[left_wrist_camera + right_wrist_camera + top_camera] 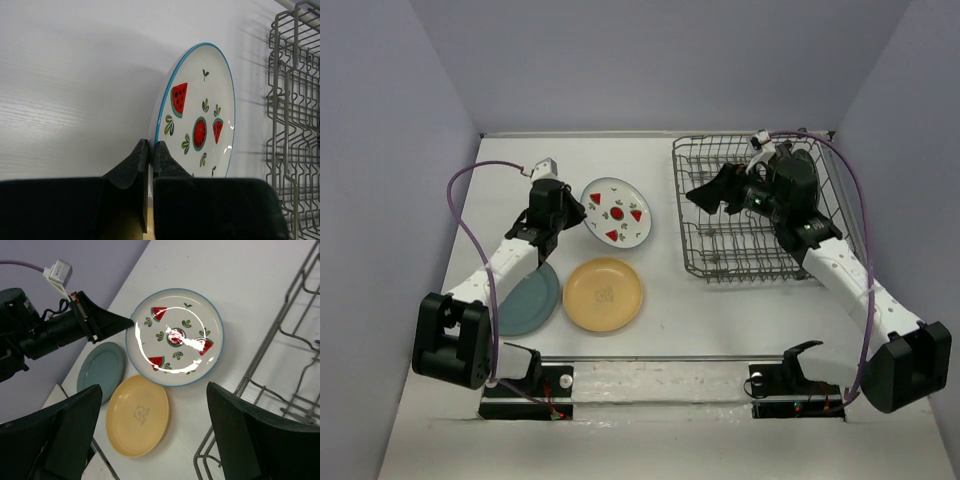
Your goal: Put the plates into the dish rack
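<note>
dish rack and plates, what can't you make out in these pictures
Dish rack: top view, the right arm covers its middle, so any plate standing there cannot be told; both wrist views cut it off at the edge.
Teal plate: top view, the left arm hides its upper left part.
Watermelon plate: left wrist view, the fingers hide its lower rim.
Yellow plate: centre mark too small to read.

The white table (660,325) is lit brightly and evenly from above, so only soft shadows are cast. A curved streak of glare is seen across the watermelon plate (175,337). In the left wrist view a broad grey shadow is thrown on the table beside that plate, and the left gripper (150,148) is rendered as near-featureless black.
</note>
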You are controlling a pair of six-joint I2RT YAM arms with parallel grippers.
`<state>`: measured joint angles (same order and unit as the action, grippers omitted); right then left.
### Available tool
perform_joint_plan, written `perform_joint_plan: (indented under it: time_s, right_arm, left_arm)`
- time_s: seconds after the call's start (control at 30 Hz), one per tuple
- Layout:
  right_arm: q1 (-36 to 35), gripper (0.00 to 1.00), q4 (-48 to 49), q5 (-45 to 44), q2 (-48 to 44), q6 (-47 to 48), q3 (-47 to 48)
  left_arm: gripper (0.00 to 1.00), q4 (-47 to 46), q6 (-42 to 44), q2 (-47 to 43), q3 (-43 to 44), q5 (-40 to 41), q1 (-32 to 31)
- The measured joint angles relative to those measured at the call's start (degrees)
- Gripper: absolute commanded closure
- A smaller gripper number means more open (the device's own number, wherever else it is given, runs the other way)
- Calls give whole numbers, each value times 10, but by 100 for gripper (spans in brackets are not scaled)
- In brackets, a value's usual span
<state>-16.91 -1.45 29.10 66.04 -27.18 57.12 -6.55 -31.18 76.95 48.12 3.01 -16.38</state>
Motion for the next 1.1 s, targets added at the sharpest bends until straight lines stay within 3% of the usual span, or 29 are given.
perform_joint_plan:
  time_s: [0.13, 0.4, 0.63, 1.1]
  right_arm:
    - [-43, 9, 21, -8, 58, 0, 27]
    - [-62, 9, 22, -13, 186, -2, 63]
    - [-80, 8, 24, -9, 223, -3, 89]
    - [-95, 8, 25, -4, 248, -2, 95]
  left_arm:
    - [95, 0, -4, -23, -12, -13, 9]
    - [95, 20, -7, -106, -24, -51, 27]
    - [95, 21, -17, -162, -24, -92, 30]
    - [95, 17, -38, -189, -23, -183, 30]
